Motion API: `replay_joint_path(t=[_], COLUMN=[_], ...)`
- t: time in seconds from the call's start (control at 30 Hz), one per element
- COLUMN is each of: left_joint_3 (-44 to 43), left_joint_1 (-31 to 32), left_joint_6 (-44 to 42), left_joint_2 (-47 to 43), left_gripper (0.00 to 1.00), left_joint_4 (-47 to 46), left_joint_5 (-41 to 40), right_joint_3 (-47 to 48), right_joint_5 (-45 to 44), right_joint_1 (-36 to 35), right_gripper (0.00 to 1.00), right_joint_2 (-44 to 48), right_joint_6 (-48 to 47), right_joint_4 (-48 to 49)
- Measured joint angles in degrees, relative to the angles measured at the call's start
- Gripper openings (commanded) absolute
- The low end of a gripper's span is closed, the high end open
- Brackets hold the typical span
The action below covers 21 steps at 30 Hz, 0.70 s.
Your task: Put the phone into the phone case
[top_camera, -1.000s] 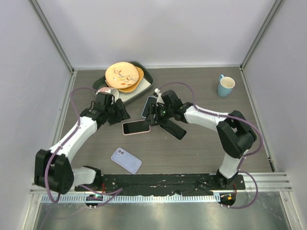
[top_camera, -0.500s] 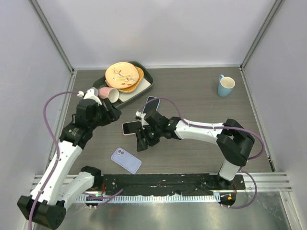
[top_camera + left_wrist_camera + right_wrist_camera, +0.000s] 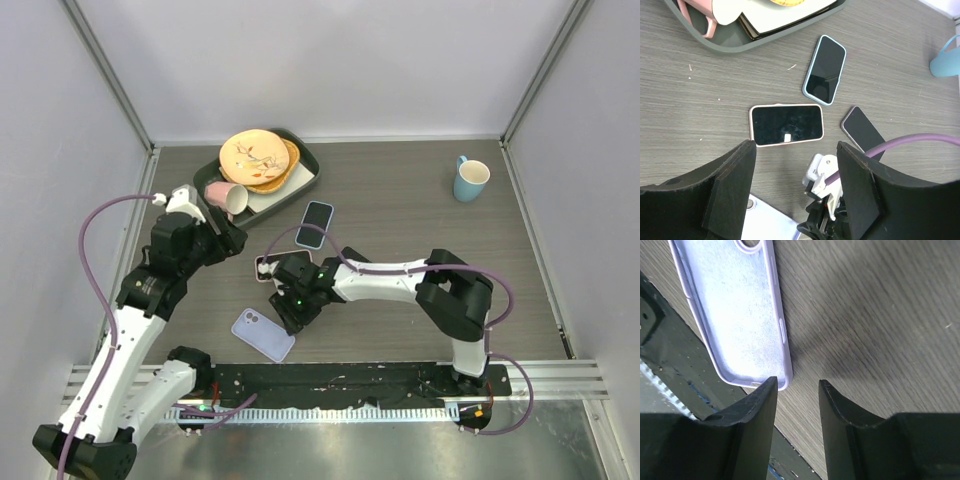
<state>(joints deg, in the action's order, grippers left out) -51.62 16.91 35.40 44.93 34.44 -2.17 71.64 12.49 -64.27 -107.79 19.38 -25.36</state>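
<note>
Now that the right arm has swung off the phones mid-table and down to the near side, its claw (image 3: 293,308) sits just beside the case (image 3: 263,334). The case lies open side up close to the base rail. On the right wrist view its corner touches, or nearly touches, one fingertip (image 3: 760,400). The jaws have drawn in from a wider set; bare table still shows in the gap, so they are part open and hold nothing.

Farther out, the pink phone (image 3: 786,124) lies flat, screen up, where it was. The dark phone (image 3: 862,131) lies just right of it, and from the top view it is hidden under the right arm. Above them hangs the left claw (image 3: 795,145), which has pulled back off the pink phone and risen. Its jaws are wide apart and empty. Farthest of the three, the blue phone (image 3: 824,70) lies untouched.

My reading is that the work has turned from the phones to the case. The right claw looks set to pinch the case's edge, to drag or lift it toward a phone. No phone is held or in the case, so the main step is not yet done. Which phone is meant I cannot tell; the dark one looks the barest.
</note>
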Motion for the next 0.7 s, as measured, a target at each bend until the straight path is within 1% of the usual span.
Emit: replay_joint_path(t=[0.3, 0.37, 0.43, 0.47, 0.5, 0.6, 0.7], left_joint_3=[0.0, 0.0, 0.0, 0.0, 0.0, 0.1, 0.1], left_joint_1=[0.0, 0.0, 0.0, 0.0, 0.0, 0.0, 0.0], left_joint_6=[-0.1, -0.1, -0.1, -0.1, -0.1, -0.2, -0.4], left_joint_2=[1.3, 1.5, 1.6, 1.6, 1.5, 1.3, 1.2], left_gripper=[0.71, 0.71, 0.71, 0.71, 0.71, 0.71, 0.71], left_joint_4=[0.2, 0.2, 0.2, 0.1, 0.1, 0.1, 0.2], left_joint_5=[0.0, 0.0, 0.0, 0.0, -0.1, -0.4, -0.9], right_joint_3=[1.3, 1.9, 2.5, 2.9, 3.3, 4.3, 4.7], right_joint_5=[-1.5, -1.6, -1.7, -1.7, -1.8, -3.1, -3.0], right_joint_1=[-2.3, -2.5, -2.8, -3.1, -3.2, -3.5, -3.4], right_gripper=[0.34, 0.27, 0.17, 0.14, 0.08, 0.01, 0.01], right_joint_2=[-2.5, -2.9, -3.3, -3.6, -3.8, -4.8, -5.1], right_joint_6=[-2.1, -2.5, -2.7, -2.7, -2.7, -3.0, -3.1], right_joint_4=[-2.5, -3.0, -3.3, -3.6, -3.7, -4.2, -4.7])
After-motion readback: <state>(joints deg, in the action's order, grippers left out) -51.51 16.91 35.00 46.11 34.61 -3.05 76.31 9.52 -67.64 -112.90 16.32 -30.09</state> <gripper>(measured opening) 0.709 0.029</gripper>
